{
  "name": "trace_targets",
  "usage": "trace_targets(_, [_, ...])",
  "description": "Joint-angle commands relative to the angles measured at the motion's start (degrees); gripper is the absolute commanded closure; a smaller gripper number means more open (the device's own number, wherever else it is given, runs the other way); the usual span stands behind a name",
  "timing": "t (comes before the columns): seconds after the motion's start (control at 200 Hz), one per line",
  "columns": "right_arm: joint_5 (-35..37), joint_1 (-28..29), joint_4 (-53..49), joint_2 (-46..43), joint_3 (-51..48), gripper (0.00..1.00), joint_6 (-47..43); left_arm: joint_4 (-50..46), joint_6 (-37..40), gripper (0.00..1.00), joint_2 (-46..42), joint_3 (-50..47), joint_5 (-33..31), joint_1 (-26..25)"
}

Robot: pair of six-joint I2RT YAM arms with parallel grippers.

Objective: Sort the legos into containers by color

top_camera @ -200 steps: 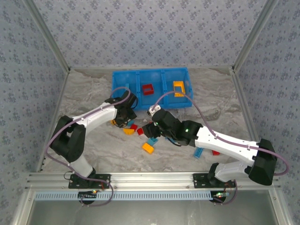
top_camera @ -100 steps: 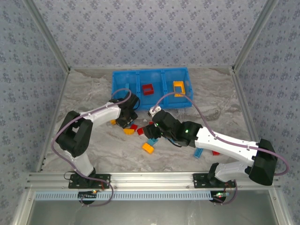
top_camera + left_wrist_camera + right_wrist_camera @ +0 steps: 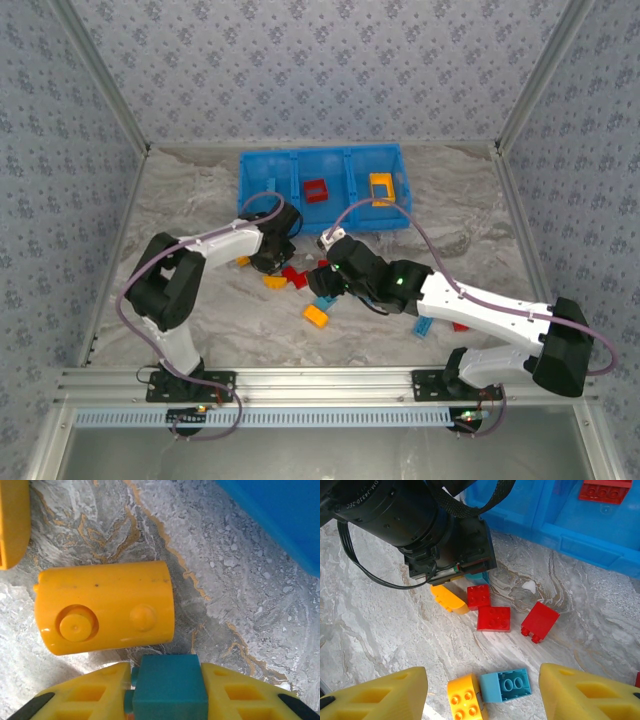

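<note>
My left gripper (image 3: pixel 167 702) is clamped on a blue brick (image 3: pixel 170 677), holding it just over the table with an orange brick (image 3: pixel 105 607) close at 11 o'clock and the bin (image 3: pixel 280 515) at 1 o'clock. The grip looks shallow to me. If I swing for the bin without lifting first, the brick could catch the near wall and twist out, or nudge the orange one away. That arm is folded at the elbow, with its wrist pointing down just short of the bin's front edge. The loose bricks lie between the two grippers at 6 o'clock of the bin. My right gripper (image 3: pixel 482 692) hangs spread wide over a pale blue brick (image 3: pixel 506 685) that touches an orange piece (image 3: pixel 465 700). Closing here could pinch both colours together. The left wrist sits near at 11 o'clock of it, so a careless reach risks a knock. The right arm stretches low towards 10 o'clock.
</note>
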Motion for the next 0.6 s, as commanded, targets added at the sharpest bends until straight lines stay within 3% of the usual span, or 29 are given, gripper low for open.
trace_targets(0.0, [1.17, 0.34, 0.57, -1.76, -0.56, 0.38, 0.67, -1.57, 0.10, 0.68, -2.29, 0.83, -2.10, -0.94])
trace_targets(0.21, [2.58, 0.16, 1.17, -4.98, -0.58, 0.37, -0.48, -8.45, 5.11, 0.69, -10.18, 5.11, -7.62, -2.39])
trace_targets(0.345, [2.66, -0.39, 1.50, -5.19, -0.11, 0.37, -0.82, -10.38, 10.66, 0.70, -12.85, 9.27, -11.18, -0.18])
trace_targets(0.595, [3.23, -0.86, 5.44, -3.82, 0.04, 0.37, -1.31, -6.32, 22.10, 0.71, -2.57, 22.23, -4.63, 7.47])
